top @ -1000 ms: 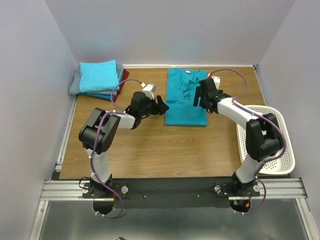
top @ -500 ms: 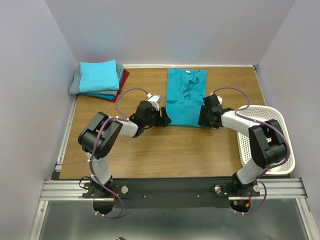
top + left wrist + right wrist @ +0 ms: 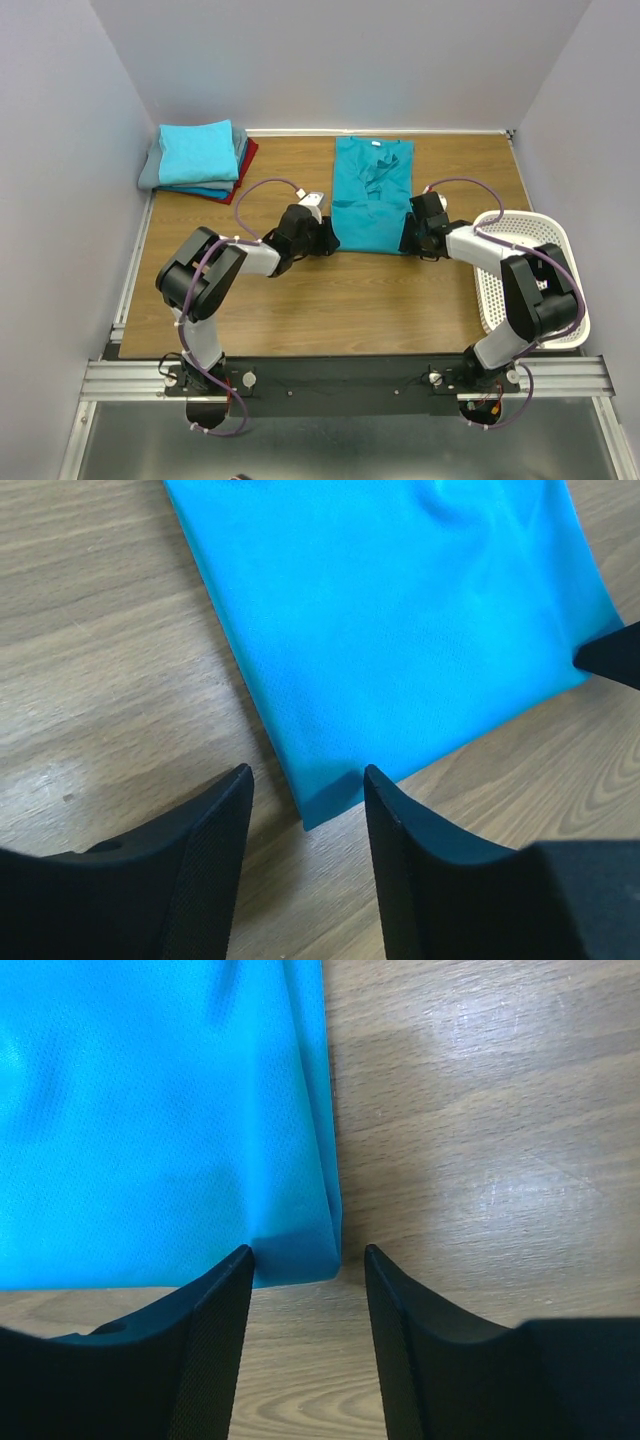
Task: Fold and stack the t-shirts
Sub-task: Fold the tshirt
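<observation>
Far left, the stack of folded t-shirts (image 3: 197,160) sat in the back corner close to the wall. Turquoise was on top, with grey and dark red only peeking out at the edges. Bare table (image 3: 300,300) ran wide along the near side.

The left gripper (image 3: 307,775) was down at the near-left corner of the teal t-shirt (image 3: 370,195), jaws spread, the corner lying between them unpinched. The shirt itself lay flat at centre back, collar toward the far edge.

The right gripper (image 3: 308,1252) bracketed the near-right corner, jaws likewise apart. Whether either gripper's fingertips touched the wood was hard to say.

The white basket (image 3: 535,228) hugged the right edge, partly hidden behind the right arm.
</observation>
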Controlling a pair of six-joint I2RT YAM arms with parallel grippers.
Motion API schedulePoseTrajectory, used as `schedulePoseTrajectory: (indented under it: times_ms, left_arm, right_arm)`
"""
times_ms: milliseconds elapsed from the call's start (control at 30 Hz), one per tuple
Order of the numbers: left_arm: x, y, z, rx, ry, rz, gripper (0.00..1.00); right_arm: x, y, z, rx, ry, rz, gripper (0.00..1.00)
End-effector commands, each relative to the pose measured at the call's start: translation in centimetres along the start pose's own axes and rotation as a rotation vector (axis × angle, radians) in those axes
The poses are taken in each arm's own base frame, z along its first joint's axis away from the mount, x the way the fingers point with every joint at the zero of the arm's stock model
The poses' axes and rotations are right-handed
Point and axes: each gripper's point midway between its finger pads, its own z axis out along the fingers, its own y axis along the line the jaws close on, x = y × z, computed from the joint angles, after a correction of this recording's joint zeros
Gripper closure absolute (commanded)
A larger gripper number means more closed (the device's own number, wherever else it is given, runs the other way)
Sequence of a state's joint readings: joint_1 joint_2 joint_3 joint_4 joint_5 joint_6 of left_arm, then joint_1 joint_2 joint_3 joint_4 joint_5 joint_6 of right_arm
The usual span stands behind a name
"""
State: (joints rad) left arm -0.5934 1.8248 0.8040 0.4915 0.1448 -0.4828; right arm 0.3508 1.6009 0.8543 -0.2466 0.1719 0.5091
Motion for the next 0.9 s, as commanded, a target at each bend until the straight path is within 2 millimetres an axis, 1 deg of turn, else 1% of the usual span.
schedulePoseTrajectory:
  times_ms: [0,67,100,167,200,233,267,300,333,400,433,467,533,567,600,633,667,733,767,800,833,867]
  left_arm:
    - [1.5,-0.2,-0.2,-0.013,0.044,-0.007,0.53]
    - [2.1,-0.5,0.1,0.002,0.057,-0.011,0.58]
    - [2.4,-0.6,0.1,0.012,0.067,-0.022,0.63]
    - [2.7,-1.3,0.1,0.042,0.069,-0.031,0.66]
    - [2.9,-1.5,0.0,0.05,0.071,-0.038,0.71]
    - [3.3,-1.8,-0.2,0.056,0.07,-0.049,0.77]
    - [3.4,-1.7,-0.3,0.054,0.068,-0.052,0.77]
    - [3.8,-1.8,-0.3,0.06,0.075,-0.053,0.86]
    - [3.9,-1.8,-0.3,0.062,0.074,-0.053,0.91]
    - [3.6,-2.0,-0.4,0.066,0.059,-0.051,1.0]
    - [3.2,-2.1,-0.7,0.066,0.046,-0.051,1.0]
    - [1.9,-2.7,-1.3,0.079,0.006,-0.046,1.0]
    - [0.7,-3.1,-2.2,0.081,-0.027,-0.039,1.0]
    - [-0.9,-4.1,-3.2,0.103,-0.067,-0.03,1.0]
    - [-1.0,-4.4,-3.8,0.108,-0.061,-0.026,1.0]
    - [-2.0,-5.2,-5.0,0.122,-0.078,-0.019,1.0]
    - [-2.3,-5.6,-5.6,0.13,-0.084,-0.017,1.0]
    - [-2.5,-6.3,-6.8,0.138,-0.089,-0.011,1.0]
    - [-2.7,-6.9,-8.1,0.144,-0.092,-0.009,1.0]
    - [-2.6,-7.4,-8.7,0.151,-0.091,-0.006,1.0]
    - [-2.9,-7.6,-9.4,0.15,-0.098,-0.012,1.0]
    - [-3.7,-8.9,-10.9,0.182,-0.13,-0.006,1.0]
  right_arm:
    - [0.5,-0.1,0.5,-0.018,0.011,0.021,0.46]
    - [0.6,-0.1,0.5,-0.02,0.016,0.022,0.5]
    - [0.7,0.0,0.6,-0.023,0.021,0.02,0.53]
    - [0.8,0.0,0.7,-0.023,0.021,0.018,0.57]
    - [0.8,0.0,0.7,-0.024,0.023,0.017,0.58]
    - [0.8,0.0,0.6,-0.025,0.022,0.015,0.64]
    - [0.7,0.1,0.6,-0.029,0.021,0.015,0.67]
    - [0.7,0.4,0.4,-0.045,0.023,0.014,0.71]
    - [0.4,0.6,0.0,-0.059,0.013,0.014,0.78]
    - [0.0,0.9,-0.6,-0.079,0.0,0.009,0.87]
    - [-0.1,1.1,-1.0,-0.093,-0.004,0.007,0.91]
    - [-0.7,1.3,-1.9,-0.112,-0.03,0.006,0.98]
    - [-0.9,1.3,-3.1,-0.126,-0.038,-0.002,1.0]
    - [-1.2,1.4,-4.0,-0.135,-0.05,0.003,1.0]
    - [-1.7,1.5,-5.5,-0.154,-0.071,0.007,1.0]
    - [-1.8,1.6,-6.4,-0.164,-0.08,0.009,1.0]
    - [-2.3,1.4,-8.0,-0.174,-0.1,0.013,1.0]
    - [-2.5,1.5,-9.7,-0.194,-0.114,0.015,1.0]
    - [-2.4,1.5,-11.2,-0.206,-0.124,0.013,1.0]
    - [-2.3,1.6,-12.0,-0.215,-0.124,0.013,1.0]
    - [-2.2,1.5,-12.6,-0.221,-0.127,0.012,1.0]
    - [-2.1,1.6,-13.4,-0.23,-0.131,0.013,1.0]
